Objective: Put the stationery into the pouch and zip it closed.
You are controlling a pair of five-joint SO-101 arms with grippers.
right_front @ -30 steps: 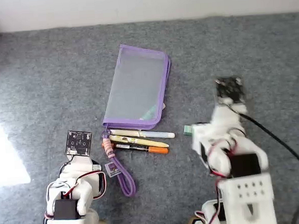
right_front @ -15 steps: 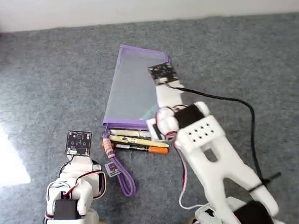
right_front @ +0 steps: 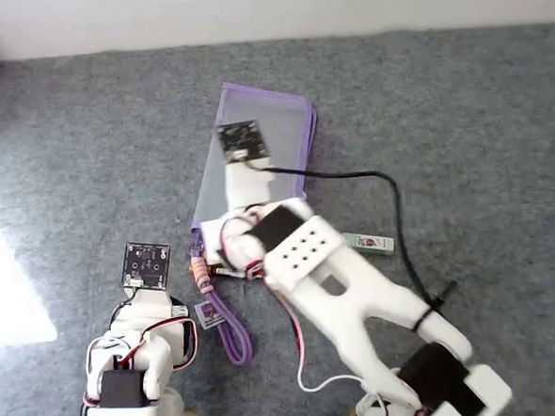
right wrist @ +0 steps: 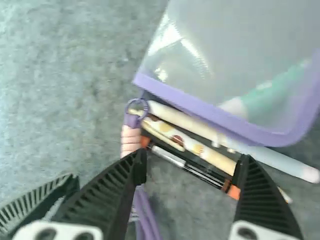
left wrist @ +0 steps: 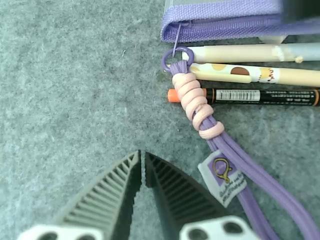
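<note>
High view: right arm [right_front: 299,254], at the table's right side a second ago, now stretches across the purple pouch [right_front: 289,122] and covers most of the pens. A green-white item [right_front: 369,243] lies on the carpet just right of it. Left arm [right_front: 141,358] unchanged.

Left wrist view: left gripper [left wrist: 142,165] with fingers together, near the pink cord [left wrist: 195,107] and purple strap [left wrist: 260,185]. Three pens [left wrist: 250,74] lie side by side against the pouch edge.

Right wrist view: right gripper [right wrist: 191,165] spread wide above the pens, holding nothing.
</note>
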